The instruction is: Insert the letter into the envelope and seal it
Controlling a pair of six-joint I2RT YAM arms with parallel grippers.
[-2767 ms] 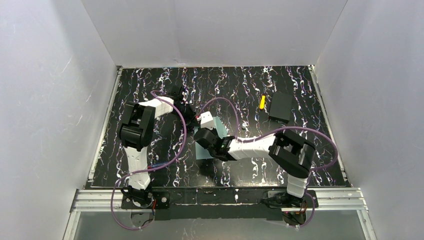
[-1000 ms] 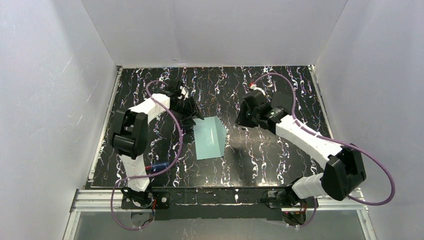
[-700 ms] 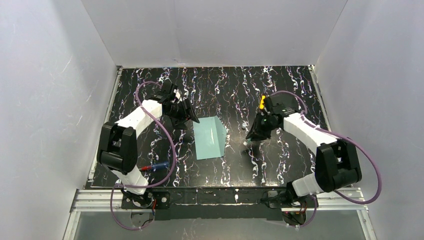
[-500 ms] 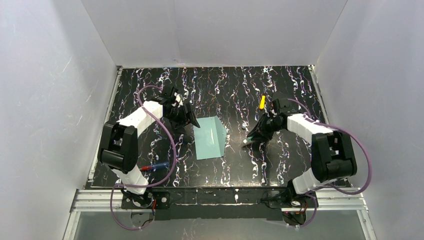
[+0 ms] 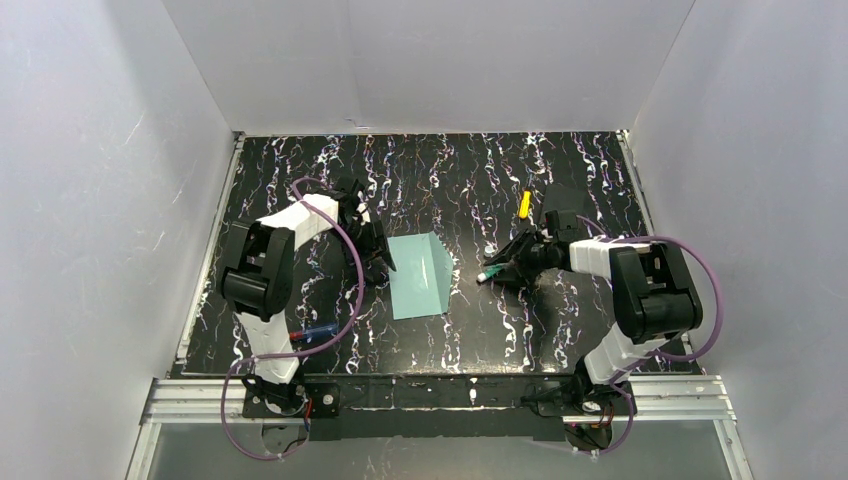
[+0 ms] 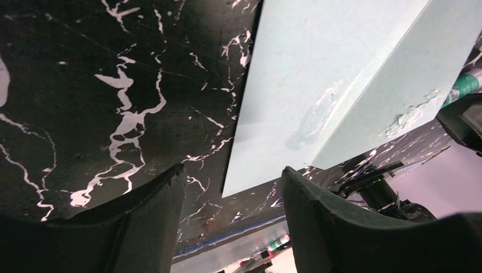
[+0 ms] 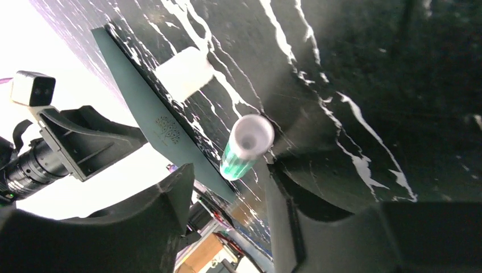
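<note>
Your left tool [image 6: 233, 182] stands open with nothing between its dark, matte, blunt-ended fingers [image 6: 153, 222]. It hangs low over the counter [image 5: 300, 180], a glossy black slab veined in white like marble, just off the left edge of the envelope [image 5: 420, 275]. That envelope, smooth pale teal paper, lies on the counter between your two tools. A straight crease splits it into a broad panel and a narrower strip, with puckered, rough blotches beside the crease. Your right tool [image 7: 227, 185] is also parted, wider than the small tube [image 7: 245, 147] in its gap. The tube is a round green barrel with a white cap, lying against one finger only, its cap toward the envelope's right edge. Whether it rests on the counter you cannot tell. Farther back sit a short yellow stick [image 5: 523, 203] and a black square block [image 5: 565, 198]. Near your left arm's base lies a slim blue pen [image 5: 318, 331].
</note>
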